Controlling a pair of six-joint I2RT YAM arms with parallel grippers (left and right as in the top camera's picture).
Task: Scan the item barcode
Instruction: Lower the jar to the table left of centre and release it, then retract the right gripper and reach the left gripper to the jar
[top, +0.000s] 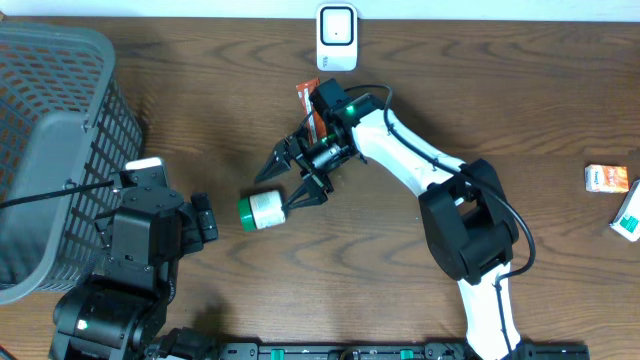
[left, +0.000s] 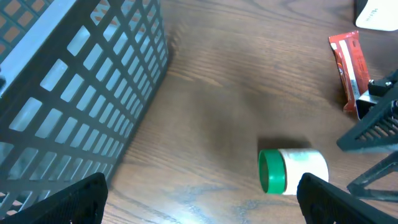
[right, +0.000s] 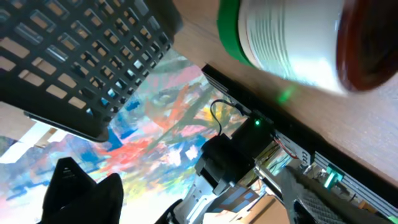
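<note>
Green-lidded and white-bodied, the small jar (top: 262, 210) lies on its side on the wooden table (top: 200, 100), near the middle, lid pointing towards the left arm. The right gripper (top: 275, 196) reaches in from the far side with its jaws spread wide and holding nothing. One finger ends just beside the jar's white end and the other stands off on the far side of it. The right wrist view shows the jar out past the fingertips rather than clamped between them.

A red snack bar wrapper (top: 306, 100) lies behind the right arm, partly covered by it. Beyond that, a white barcode scanner (top: 336, 37) stands at the far edge of the table.

The left gripper (top: 206, 218) is near the jar's lid side, apart from it, jaws wide and empty. A grey mesh basket (top: 60, 120) sits at the table's left end. Well apart at the right edge are a small orange box (top: 607, 178) and a teal-and-white box (top: 628, 215).
</note>
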